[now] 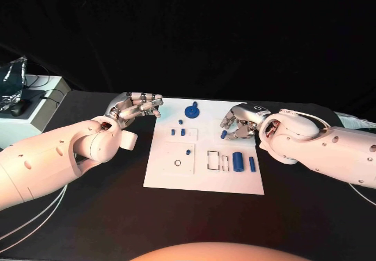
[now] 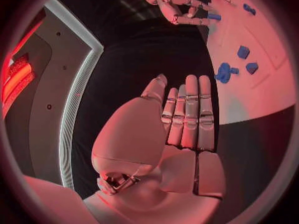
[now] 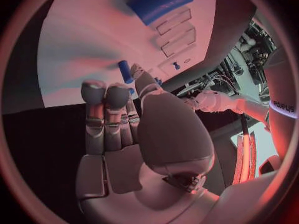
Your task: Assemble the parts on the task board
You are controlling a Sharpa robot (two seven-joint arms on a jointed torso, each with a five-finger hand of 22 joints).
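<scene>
Right hand pinches a small blue part over the task board's far-right edge; left hand hangs empty, fingers apart.

The far left corner of the task board is covered by the left hand in the upper centre of the head view. The small blue part beside the right hand is partly hidden by its fingers; whether it is held cannot be told. The large blue part is blurred at the top of the right wrist view.
</scene>
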